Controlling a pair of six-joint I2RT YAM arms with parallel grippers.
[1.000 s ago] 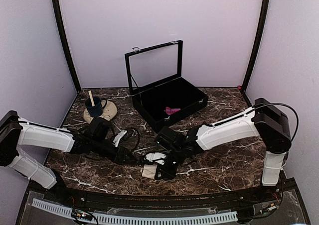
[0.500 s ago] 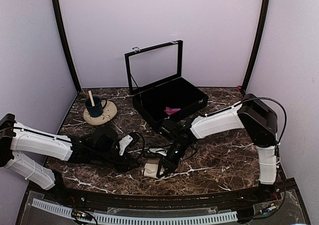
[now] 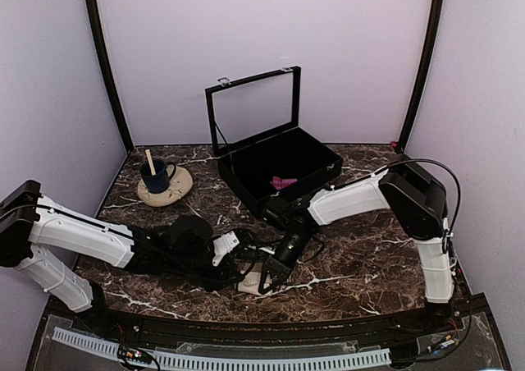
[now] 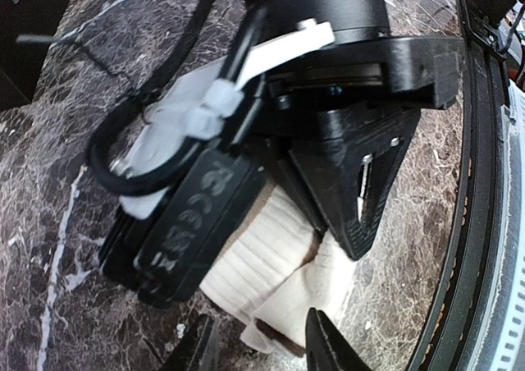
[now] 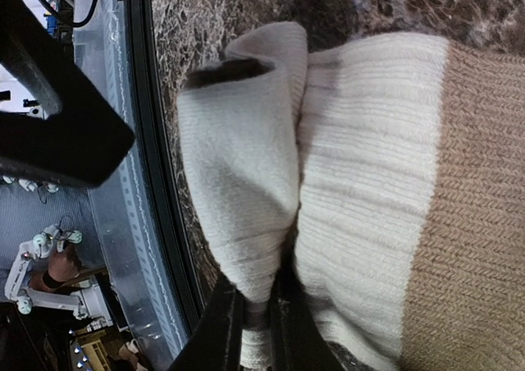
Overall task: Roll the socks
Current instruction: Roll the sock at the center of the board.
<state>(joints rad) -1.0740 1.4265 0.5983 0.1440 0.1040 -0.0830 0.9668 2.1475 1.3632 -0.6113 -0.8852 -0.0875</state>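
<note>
Cream sock (image 3: 249, 282): bunched on the counter (image 3: 369, 264) near its front edge.
Right tool (image 5: 256, 330): pinched tight on that sock.
Left tool (image 4: 262, 350): fingers apart at the sock's edge.
Pink sock (image 3: 285, 182): inside the black case (image 3: 242, 186).

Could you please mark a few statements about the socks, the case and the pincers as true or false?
1. The right pincer is shut on the cream sock. True.
2. The pink sock lies inside the black case. True.
3. The case's lid is closed. False: the lid stands open.
4. The dark blue cup sits in the case. False: the cup stands on the beige saucer, left of the case.
5. The left pincer is clamped shut. False: its fingers stand apart.
</note>
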